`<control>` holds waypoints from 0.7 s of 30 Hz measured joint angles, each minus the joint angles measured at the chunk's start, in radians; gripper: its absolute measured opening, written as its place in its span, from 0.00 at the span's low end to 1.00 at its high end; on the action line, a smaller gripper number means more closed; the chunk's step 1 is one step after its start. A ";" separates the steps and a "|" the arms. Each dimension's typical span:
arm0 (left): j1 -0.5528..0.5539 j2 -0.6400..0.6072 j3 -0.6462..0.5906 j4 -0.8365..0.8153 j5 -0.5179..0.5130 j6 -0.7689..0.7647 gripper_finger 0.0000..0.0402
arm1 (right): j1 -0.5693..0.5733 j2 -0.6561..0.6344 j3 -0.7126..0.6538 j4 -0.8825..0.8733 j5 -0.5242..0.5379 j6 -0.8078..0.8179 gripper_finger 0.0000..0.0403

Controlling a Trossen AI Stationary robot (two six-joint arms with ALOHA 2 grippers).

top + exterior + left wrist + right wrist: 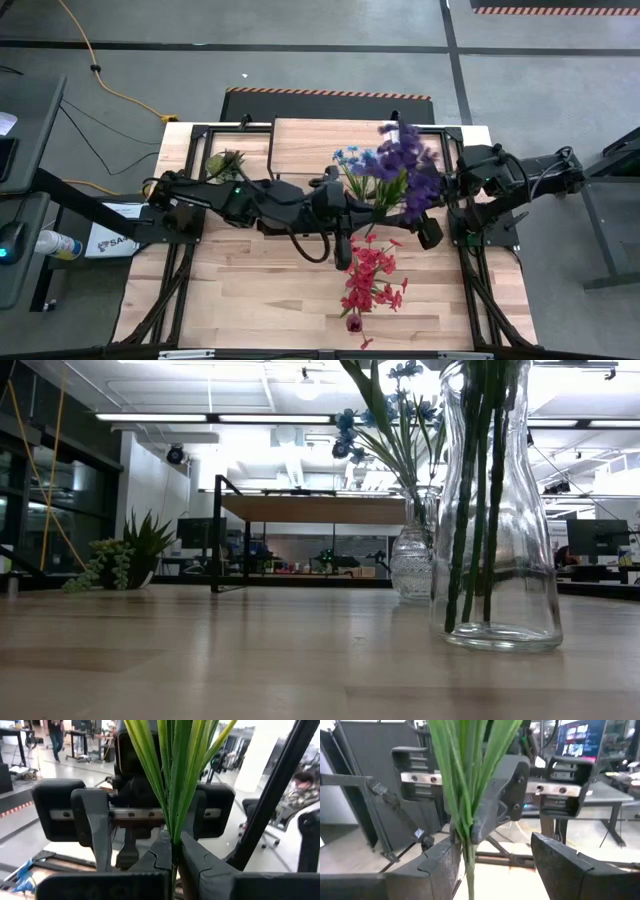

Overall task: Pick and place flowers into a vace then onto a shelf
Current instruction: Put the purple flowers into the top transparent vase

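Note:
A bunch of purple flowers (405,165) on green stems (172,780) is held up over the table's middle by my left gripper (175,855), which is shut on the stems. My right gripper (505,865) faces it from the table's right and is open, with a finger on either side of the same stems (465,820). Blue flowers (400,410) stand in a small glass vase (412,560). Red flowers (370,280) stand in a clear vase (495,560) near the front edge. The shelf (300,145) stands at the far edge. My left gripper pinches the bundle of green stems (172,837) between its two fingertips. The fingers lie level, coming from the table's left, and cross the stems. The stems stand about upright in the hold, blooms above, clear of the table. My right gripper: one finger (445,865) stands right beside the stems; whether it touches them I cannot tell.
A small green spiky plant (130,555) sits at the far left of the table. The shelf's thin black legs (215,535) stand behind the blue-flower vase. Bare tabletop (260,290) lies at the near left. Black frame rails (490,290) run along both table sides.

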 joint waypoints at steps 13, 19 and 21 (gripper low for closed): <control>0.015 0.008 0.000 -0.008 0.017 0.000 0.11 | -0.004 0.003 -0.001 -0.023 0.002 0.007 0.52; 0.016 0.008 0.000 -0.011 0.017 0.001 0.11 | -0.004 0.003 -0.001 -0.029 0.005 0.005 0.45; 0.016 0.008 0.000 -0.011 0.017 0.001 0.11 | -0.004 0.003 -0.001 -0.031 0.008 0.005 0.42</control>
